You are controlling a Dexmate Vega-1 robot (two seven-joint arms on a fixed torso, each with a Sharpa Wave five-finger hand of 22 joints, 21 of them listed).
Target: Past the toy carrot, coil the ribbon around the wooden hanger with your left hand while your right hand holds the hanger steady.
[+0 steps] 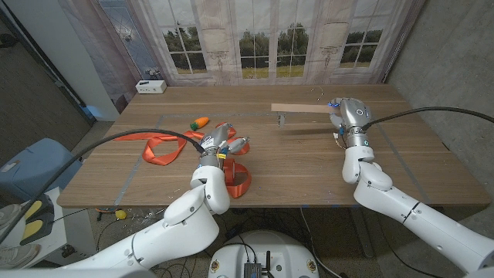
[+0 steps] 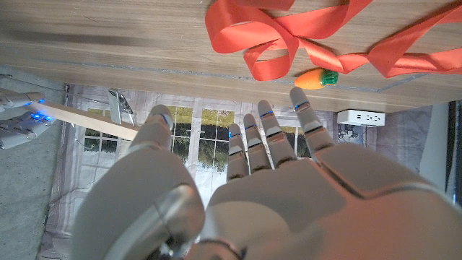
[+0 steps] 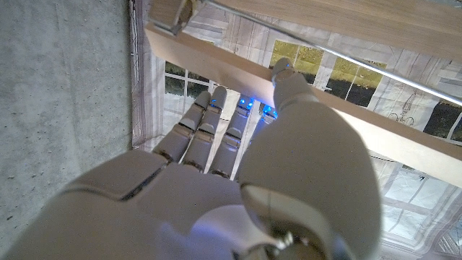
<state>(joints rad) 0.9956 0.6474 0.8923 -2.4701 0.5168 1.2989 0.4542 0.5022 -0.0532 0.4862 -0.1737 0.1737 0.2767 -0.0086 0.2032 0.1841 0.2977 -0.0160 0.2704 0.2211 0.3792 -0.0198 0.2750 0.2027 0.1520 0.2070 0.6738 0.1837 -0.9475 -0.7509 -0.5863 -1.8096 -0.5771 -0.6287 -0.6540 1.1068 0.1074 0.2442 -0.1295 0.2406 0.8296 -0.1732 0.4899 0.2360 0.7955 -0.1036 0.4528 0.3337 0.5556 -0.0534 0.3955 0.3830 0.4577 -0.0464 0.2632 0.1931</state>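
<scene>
A pale wooden hanger (image 1: 299, 109) hangs a little above the table at the right of middle, its metal clip (image 1: 281, 120) pointing down. My right hand (image 1: 349, 114) grips its right end; in the right wrist view the fingers (image 3: 209, 123) wrap the wooden bar (image 3: 216, 68). The orange ribbon (image 1: 158, 145) lies in loops on the table's left half, and a small toy carrot (image 1: 201, 122) sits just behind it. My left hand (image 1: 222, 142) hovers over the ribbon's right end with its fingers (image 2: 271, 137) spread, holding nothing. The ribbon (image 2: 289, 36) and carrot (image 2: 317, 78) show beyond those fingertips.
A white power strip (image 1: 150, 86) stands at the table's far left edge, in front of curtains and windows. A blue bin (image 1: 31, 174) is off the table's left side. Bare wood lies between the ribbon and the hanger.
</scene>
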